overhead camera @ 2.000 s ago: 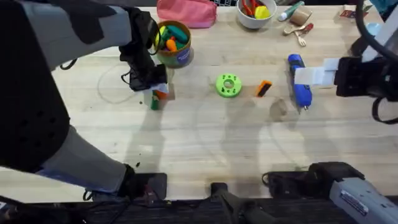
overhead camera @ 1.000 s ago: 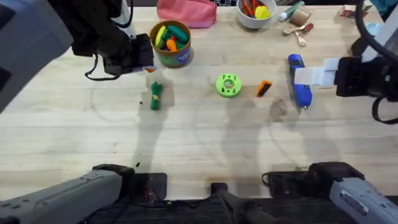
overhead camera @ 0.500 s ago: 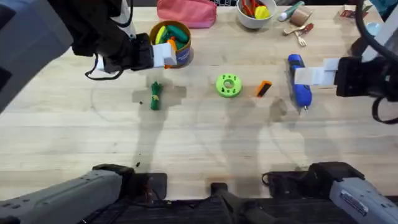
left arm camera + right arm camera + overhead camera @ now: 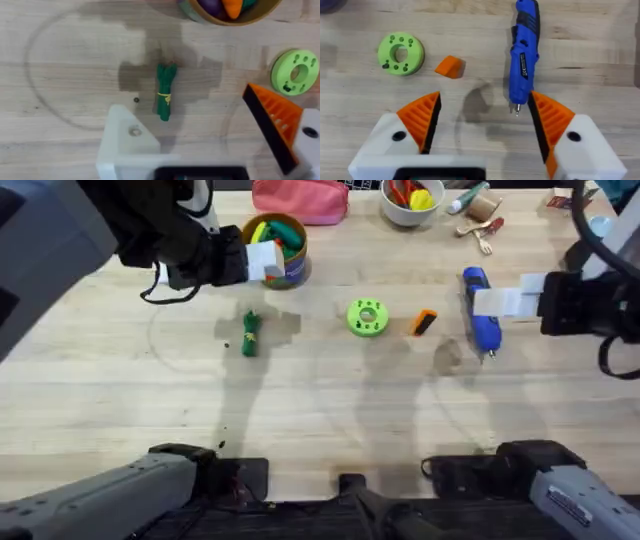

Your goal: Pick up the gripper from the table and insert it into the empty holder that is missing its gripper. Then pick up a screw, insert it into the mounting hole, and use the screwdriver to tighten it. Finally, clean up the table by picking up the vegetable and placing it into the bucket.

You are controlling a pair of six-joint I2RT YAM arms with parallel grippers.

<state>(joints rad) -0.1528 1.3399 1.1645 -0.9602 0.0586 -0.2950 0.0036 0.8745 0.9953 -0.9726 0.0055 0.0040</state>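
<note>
The green vegetable [image 4: 249, 335] [image 4: 164, 91] lies on the table just in front of the olive bucket [image 4: 283, 268] [image 4: 200, 13]. My left gripper [image 4: 262, 262] [image 4: 185, 102] hovers open beside the bucket. One of its white mounts is the holder [image 4: 126, 142], with no orange tip. A small dark screw [image 4: 136, 100] lies beside the vegetable. An orange block [image 4: 425, 322] [image 4: 450, 66] rests between a lime-green disc [image 4: 367, 317] [image 4: 401, 47] and the blue screwdriver [image 4: 482, 315] [image 4: 525, 50]. My right gripper [image 4: 497, 302] [image 4: 485, 97] is open over the screwdriver's tip.
The bucket holds yellow, orange and green toy vegetables. At the table's far edge are a pink pouch [image 4: 300, 200], a white bowl [image 4: 405, 217] of toys and some small utensils [image 4: 478, 215]. Bare wood spans the near half of the table.
My left gripper has lifted away from the vegetable and swung up beside the bucket. The vegetable stays on the table. The right arm has not moved.
</note>
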